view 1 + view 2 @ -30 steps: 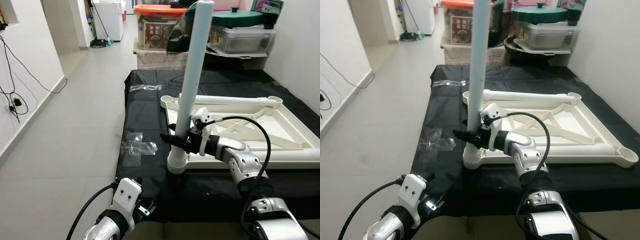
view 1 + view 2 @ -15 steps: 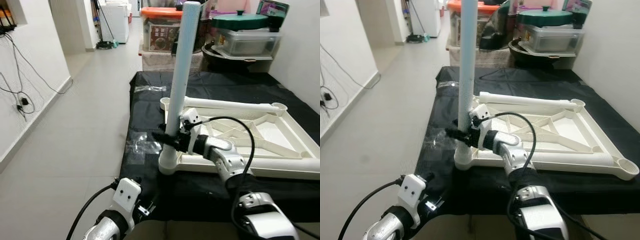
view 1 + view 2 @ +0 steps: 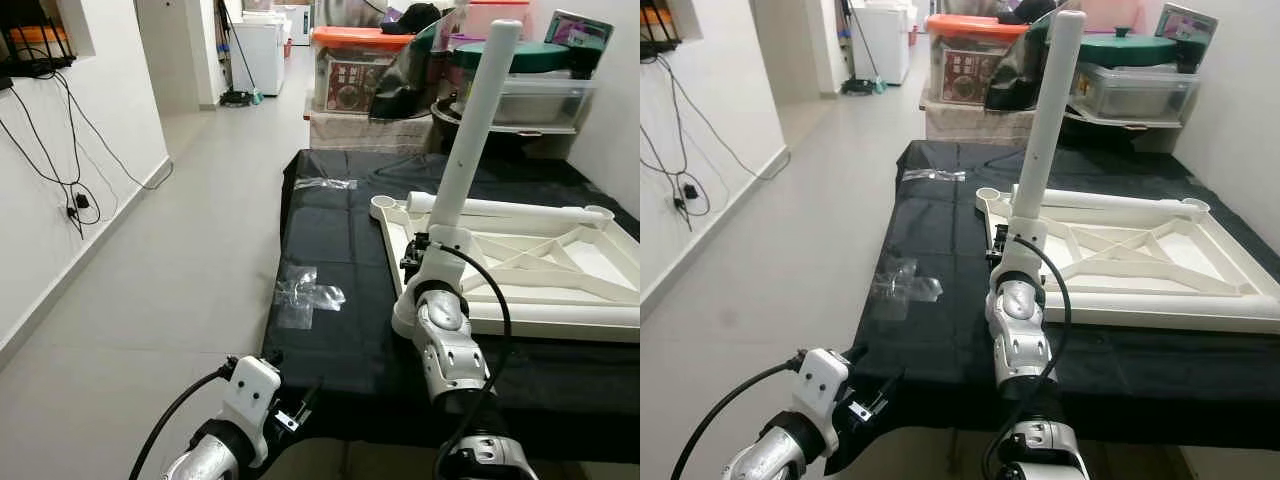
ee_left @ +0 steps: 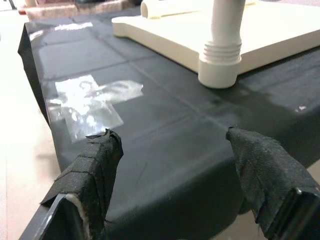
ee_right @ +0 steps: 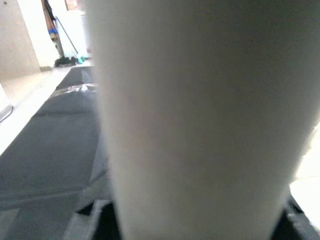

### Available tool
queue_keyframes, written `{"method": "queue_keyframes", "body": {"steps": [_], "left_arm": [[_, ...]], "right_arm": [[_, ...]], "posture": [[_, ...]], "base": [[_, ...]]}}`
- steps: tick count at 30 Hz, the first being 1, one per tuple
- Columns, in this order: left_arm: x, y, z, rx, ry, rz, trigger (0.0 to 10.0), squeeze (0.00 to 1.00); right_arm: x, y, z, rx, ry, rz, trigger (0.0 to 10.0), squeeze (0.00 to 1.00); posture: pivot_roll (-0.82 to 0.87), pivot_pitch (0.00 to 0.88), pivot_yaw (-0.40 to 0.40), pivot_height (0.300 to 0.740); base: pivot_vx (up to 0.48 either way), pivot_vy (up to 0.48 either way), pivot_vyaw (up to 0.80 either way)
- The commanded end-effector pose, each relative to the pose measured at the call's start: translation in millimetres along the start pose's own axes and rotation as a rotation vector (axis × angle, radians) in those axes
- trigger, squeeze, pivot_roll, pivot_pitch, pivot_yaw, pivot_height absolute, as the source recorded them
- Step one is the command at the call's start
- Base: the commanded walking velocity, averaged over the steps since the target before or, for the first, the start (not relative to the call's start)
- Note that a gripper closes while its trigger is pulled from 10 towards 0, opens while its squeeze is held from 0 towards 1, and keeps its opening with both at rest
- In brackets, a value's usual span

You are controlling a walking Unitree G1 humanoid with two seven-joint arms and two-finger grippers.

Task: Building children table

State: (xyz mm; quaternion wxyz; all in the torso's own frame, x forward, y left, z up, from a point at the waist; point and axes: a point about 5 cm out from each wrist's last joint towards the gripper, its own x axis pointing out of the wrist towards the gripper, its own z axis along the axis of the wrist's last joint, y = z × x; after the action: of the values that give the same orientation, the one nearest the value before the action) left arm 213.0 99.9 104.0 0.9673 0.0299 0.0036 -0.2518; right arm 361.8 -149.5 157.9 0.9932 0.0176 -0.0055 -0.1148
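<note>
Right end effector [image 3: 415,262]: clamped on upright white table leg [image 3: 472,130]
Left end effector [image 4: 175,170]: fingers spread wide, low beside black sheet [image 3: 330,330]

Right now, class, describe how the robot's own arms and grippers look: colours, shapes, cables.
Both arms are jointed silver metal with white housings and looping black cables. The left gripper has two long black fingers wrapped in fabric-like tape. The right gripper is black beyond a white wrist block.

Open floor: pale tiled floor [image 3: 170,250] beside the black cloth-covered surface [image 3: 330,215].
Near edge: bare black cloth ahead of the left hand [image 4: 170,165], past the crinkled clear tape.
Obstacle: tilted white plastic table leg [image 3: 470,140], rising from the upturned white plastic tabletop [image 3: 560,260].
Far end: stacked storage boxes [image 3: 355,70].
</note>
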Motion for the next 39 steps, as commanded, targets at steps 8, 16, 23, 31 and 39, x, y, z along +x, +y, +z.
{"method": "queue_keyframes", "body": {"steps": [8, 16, 23, 31, 39], "left_arm": [[0.4, -10.6, 15.1, 0.027, -0.09, -0.051, 10.0, 0.0], [1.5, -12.7, 18.1, 0.04, -0.111, -0.06, 10.0, 0.0], [0.5, -13.0, 17.3, 0.045, -0.109, -0.057, 10.0, 0.0], [-0.6, -12.7, 15.1, 0.04, -0.096, -0.061, 10.0, 0.0], [-0.4, -11.6, 14.5, 0.044, -0.091, -0.058, 10.0, 0.0]], "right_arm": [[10.4, 15.3, 11.5, 0.06, -0.094, 0.291, 10.0, 0.0], [20.7, 9.7, 3.7, 0.093, 0.145, 0.805, 10.0, 0.0], [-3.5, 24.3, -3.7, 0.037, 0.217, 1.331, 10.0, 0.0], [-9.1, 35.4, -3.4, -0.013, 0.205, 1.435, 0.0, 0.0], [8.4, 33.5, 2.4, -0.029, 0.11, 1.095, 0.0, 0.0]], "posture": [[0.09, 0.0, -0.052, 0.74], [0.1, 0.0, -0.06, 0.74], [0.11, 0.0, -0.066, 0.74], [0.11, 0.0, -0.064, 0.74], [0.1, 0.0, -0.058, 0.74]], "base": [[0.0, 0.0, 0.0], [0.0, 0.0, 0.0], [0.0, 0.0, 0.0], [0.0, 0.0, 0.0], [0.0, 0.0, 0.0]]}}
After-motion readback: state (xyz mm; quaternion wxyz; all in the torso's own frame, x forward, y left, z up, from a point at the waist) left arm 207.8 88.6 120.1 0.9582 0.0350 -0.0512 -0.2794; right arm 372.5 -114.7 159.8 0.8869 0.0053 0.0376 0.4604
